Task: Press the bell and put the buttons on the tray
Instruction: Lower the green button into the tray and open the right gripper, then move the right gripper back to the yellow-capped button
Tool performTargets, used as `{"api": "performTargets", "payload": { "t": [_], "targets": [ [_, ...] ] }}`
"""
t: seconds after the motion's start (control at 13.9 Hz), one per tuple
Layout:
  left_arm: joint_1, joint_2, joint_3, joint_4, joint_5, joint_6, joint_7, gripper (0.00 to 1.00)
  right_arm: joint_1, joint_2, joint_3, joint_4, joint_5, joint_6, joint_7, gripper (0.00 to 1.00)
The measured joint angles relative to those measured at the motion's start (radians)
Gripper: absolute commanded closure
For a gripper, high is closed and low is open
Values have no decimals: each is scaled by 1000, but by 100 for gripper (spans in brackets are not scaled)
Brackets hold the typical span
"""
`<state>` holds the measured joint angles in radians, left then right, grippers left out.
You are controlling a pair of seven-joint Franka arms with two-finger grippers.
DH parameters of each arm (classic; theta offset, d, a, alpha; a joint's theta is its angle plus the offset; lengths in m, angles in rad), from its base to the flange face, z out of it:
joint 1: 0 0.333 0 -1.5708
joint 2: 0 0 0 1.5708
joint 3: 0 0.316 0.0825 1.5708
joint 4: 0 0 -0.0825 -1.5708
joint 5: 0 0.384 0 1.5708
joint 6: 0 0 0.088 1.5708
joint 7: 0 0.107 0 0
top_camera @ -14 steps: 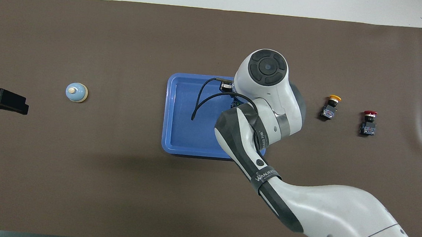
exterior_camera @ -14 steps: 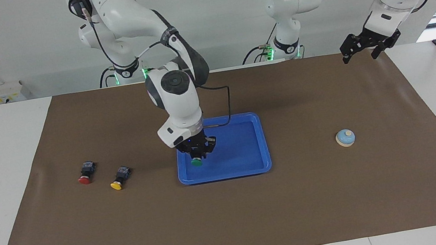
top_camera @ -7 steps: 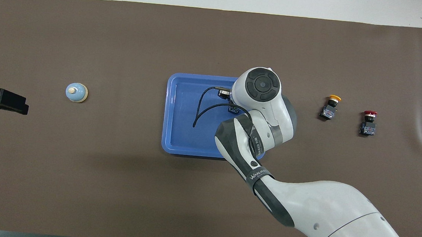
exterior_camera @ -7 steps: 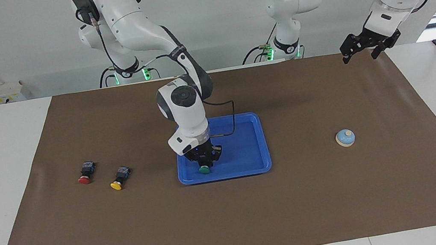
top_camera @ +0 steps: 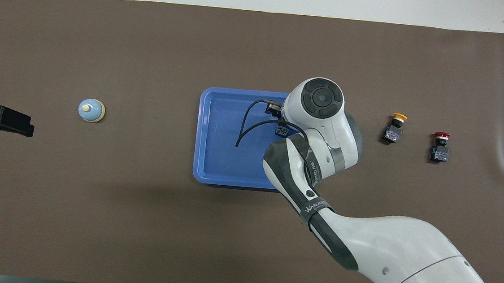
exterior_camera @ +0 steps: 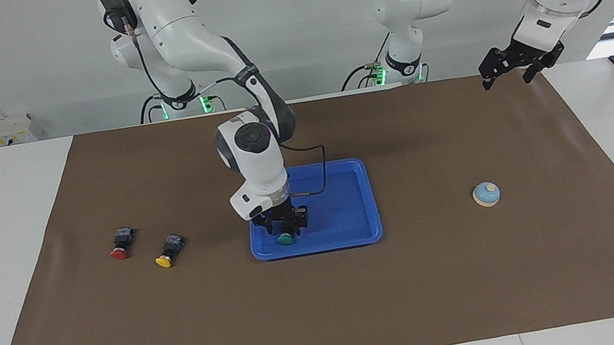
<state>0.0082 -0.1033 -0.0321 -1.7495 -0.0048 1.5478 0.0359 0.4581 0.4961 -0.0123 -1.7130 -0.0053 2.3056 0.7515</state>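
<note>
You see the green button (exterior_camera: 285, 238) lying in the tray (exterior_camera: 350, 215) between the right gripper's (exterior_camera: 285, 227) parted jaws; the arm's band reads "WANJEER". The left gripper (exterior_camera: 513, 68) waits open.

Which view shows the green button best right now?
The facing view: the green button lies in the tray under the right gripper, its cap plainly visible. In the overhead view, the right arm's wrist covers most of it, so only part of its dark body can be made out.

Facing camera: high, across the table, looking at both arm bases. Overhead camera: above the robots' end, looking steeply down. Both cover the brown mat (exterior_camera: 325, 291) and tray (exterior_camera: 369, 200).
</note>
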Motion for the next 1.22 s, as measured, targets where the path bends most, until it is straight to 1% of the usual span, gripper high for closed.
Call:
{"api": "performTargets", "payload": {
  "t": [0.14, 0.29, 0.5, 0.72, 0.86, 1.0, 1.22],
  "targets": [
    [0, 0, 0, 0, 0, 0, 0, 0, -21, -14, -1, 55, 0, -79, 7, 0],
    [0, 0, 0, 0, 0, 0, 0, 0, -70, -55, -2, 97, 0, -170, 0, 0],
    [0, 0, 0, 0, 0, 0, 0, 0, -151, -133, -3, 105, 0, -291, -95, 0],
    [0, 0, 0, 0, 0, 0, 0, 0, -244, -165, -6, 100, 0, -361, -184, 0],
    [0, 0, 0, 0, 0, 0, 0, 0, -286, -167, -7, 77, 0, -375, -206, 0],
    [0, 0, 0, 0, 0, 0, 0, 0, -309, -177, -7, 17, 0, -349, -211, 0],
    [0, 0, 0, 0, 0, 0, 0, 0, -341, -201, -8, -123, -1, -198, -216, 0]
  ]
}}
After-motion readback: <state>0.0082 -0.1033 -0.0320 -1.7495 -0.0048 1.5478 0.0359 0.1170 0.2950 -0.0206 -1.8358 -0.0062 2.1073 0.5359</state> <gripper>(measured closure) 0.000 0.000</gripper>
